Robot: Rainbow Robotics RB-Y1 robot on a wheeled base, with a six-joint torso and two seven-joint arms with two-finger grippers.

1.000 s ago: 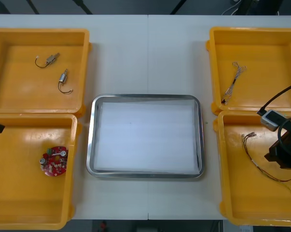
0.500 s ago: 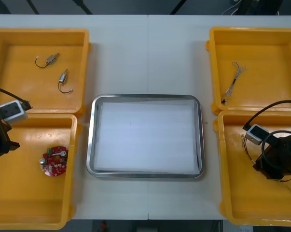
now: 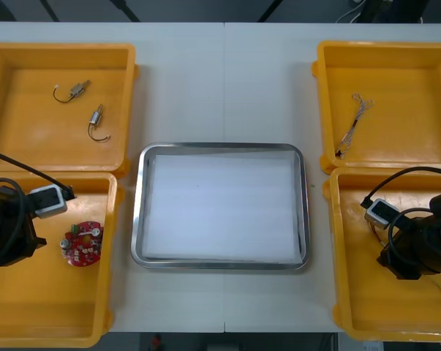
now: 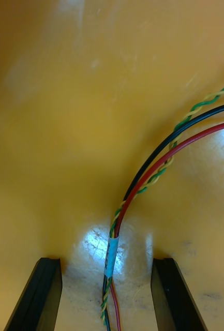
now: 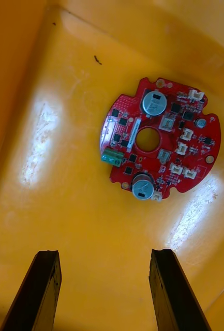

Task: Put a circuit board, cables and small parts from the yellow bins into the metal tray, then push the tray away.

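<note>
Circuit board (image 3: 82, 243), round and red, lay flat on the floor of the near-left yellow bin (image 3: 52, 307), toward the side of that bin nearest the metal tray (image 3: 220, 264). The left gripper (image 5: 104, 256) hung over the same bin, just left of the board. Its two black fingers stood wide apart with nothing between them, and the board lay beyond the fingertips, untouched.

On the right, the right gripper (image 4: 106, 261) was low inside the near-right yellow bin (image 3: 366, 307). Its fingers were also spread wide. A cable bundle (image 4: 137, 189) of black, red and twisted green-and-yellow wires, bound by a pale blue band, ran up between them and curved away to one side. Neither finger touched the bundle, so it was straddled rather than gripped.

The tray sat in the middle of the light table (image 3: 220, 73) between the bins, white inside and with nothing in it. In the far-left yellow bin (image 3: 30, 146) lay two small metal parts (image 3: 77, 89) with short wires, a little apart from each other. The far-right yellow bin (image 3: 417, 139) held one thin cable (image 3: 354, 124), lying slantwise near its left wall.
</note>
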